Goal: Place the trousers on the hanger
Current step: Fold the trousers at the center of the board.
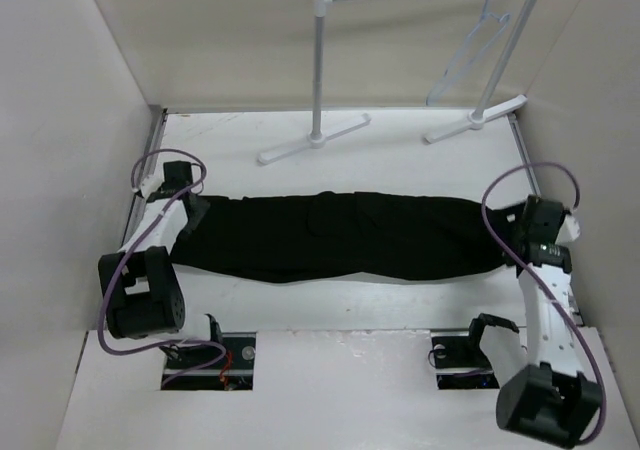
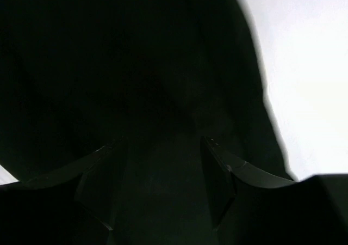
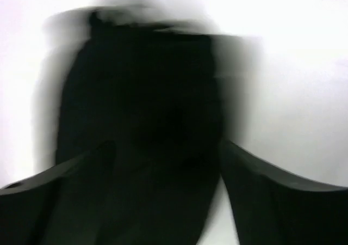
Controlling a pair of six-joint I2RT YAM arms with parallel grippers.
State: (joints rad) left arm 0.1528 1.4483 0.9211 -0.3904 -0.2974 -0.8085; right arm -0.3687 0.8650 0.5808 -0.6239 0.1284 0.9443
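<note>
The black trousers [image 1: 330, 238] lie flat and stretched out left to right across the white table. My left gripper [image 1: 195, 210] is at their left end. In the left wrist view it [image 2: 160, 174] stands open, its fingers apart just above the dark cloth [image 2: 136, 65]. My right gripper [image 1: 510, 232] is at the right end. In the blurred right wrist view its [image 3: 163, 174] jaws are wide apart over the cloth's [image 3: 147, 92] end. The pale hanger [image 1: 470, 55] hangs from the rack's bar at the back right, far from both grippers.
A white tube garment rack [image 1: 320, 70] stands at the back, its feet [image 1: 313, 140] on the table [image 1: 400, 160] just beyond the trousers. Walls enclose the left and right sides. The arm bases sit at the near edge.
</note>
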